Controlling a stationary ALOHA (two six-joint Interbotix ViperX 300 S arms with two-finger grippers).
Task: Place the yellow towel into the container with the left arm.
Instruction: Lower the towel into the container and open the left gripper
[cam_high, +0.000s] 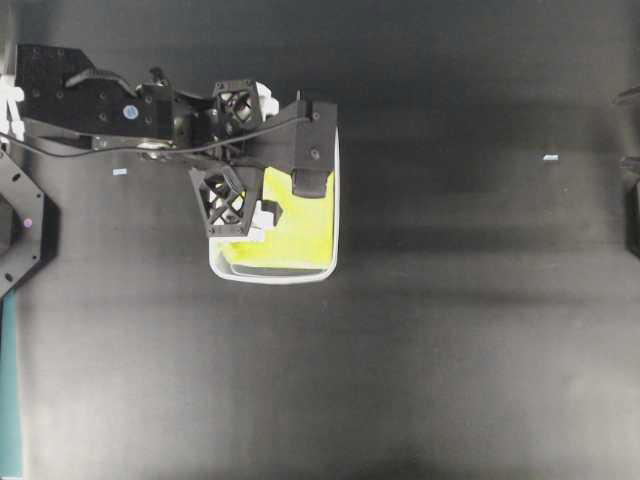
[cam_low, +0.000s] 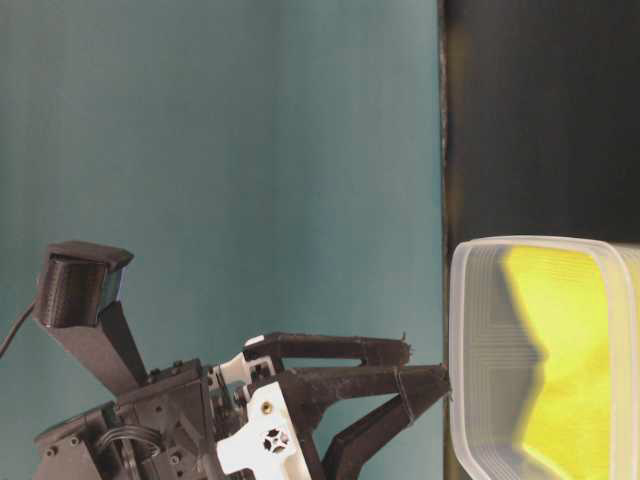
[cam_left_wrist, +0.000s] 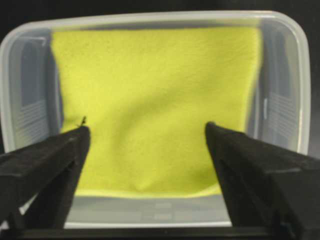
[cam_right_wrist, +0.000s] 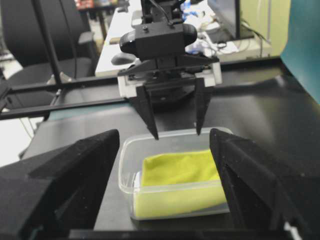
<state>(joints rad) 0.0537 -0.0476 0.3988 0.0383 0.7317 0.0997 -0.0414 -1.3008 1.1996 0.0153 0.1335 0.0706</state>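
Note:
The yellow towel (cam_left_wrist: 155, 100) lies folded inside the container (cam_left_wrist: 150, 216), a clear plastic tub on the black table. It covers most of the base and rests free of any finger. My left gripper (cam_left_wrist: 145, 127) hangs open just above the tub's near end, its black fingers (cam_left_wrist: 55, 155) wide apart and empty. From the right wrist view the left gripper (cam_right_wrist: 176, 135) points down over the far rim of the container (cam_right_wrist: 127, 165), with the towel (cam_right_wrist: 180, 167) below it. My right gripper (cam_right_wrist: 165, 132) stands open and empty, well back from the tub.
Overhead, the left arm (cam_high: 100, 100) reaches in from the left over the container (cam_high: 270, 275). Two small white marks (cam_high: 120, 171) (cam_high: 549, 157) sit on the black table. A teal wall (cam_low: 220, 150) stands behind; a chair and desks (cam_right_wrist: 60, 45) lie beyond the table.

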